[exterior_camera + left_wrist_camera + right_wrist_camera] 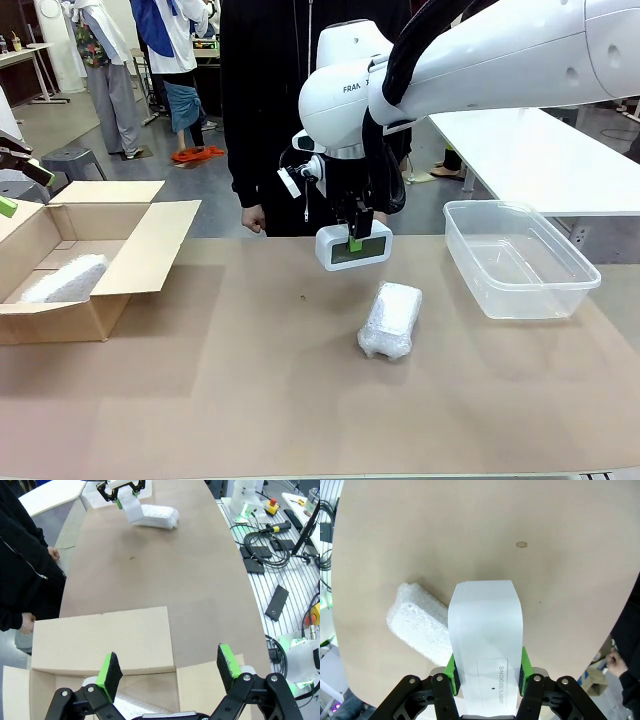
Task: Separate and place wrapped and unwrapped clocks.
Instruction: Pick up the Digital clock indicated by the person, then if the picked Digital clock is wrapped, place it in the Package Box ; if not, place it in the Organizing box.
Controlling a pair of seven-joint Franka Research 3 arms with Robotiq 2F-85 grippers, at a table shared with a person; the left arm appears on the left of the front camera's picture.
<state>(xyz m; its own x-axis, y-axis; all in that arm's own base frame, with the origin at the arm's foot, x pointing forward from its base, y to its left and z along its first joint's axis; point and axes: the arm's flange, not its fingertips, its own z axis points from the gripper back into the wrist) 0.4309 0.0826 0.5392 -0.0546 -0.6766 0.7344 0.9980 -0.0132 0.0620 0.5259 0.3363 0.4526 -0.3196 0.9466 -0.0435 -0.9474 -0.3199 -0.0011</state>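
Your right gripper (487,669) has its green pads drawn partway in and clamped on either side of the unwrapped clock (485,620). The clock is a smooth, hard white block with rounded corners and a "SNOOZE/Light" bar on top. In the front view its dark face shows, and it hangs clear above the bench (250,400), toward the far edge near the middle. Below it, on the matte brown bench top, lies one wrapped clock (391,320), an oblong bundle in white bubbly film. It sits between the middle of the bench and the clear plastic tub (530,303) toward the right edge. Your left gripper (170,672) stands wide open and holds nothing. It is above the open cardboard box (60,322) at the left edge, and the other wrapped clock (65,280) lies inside that box.
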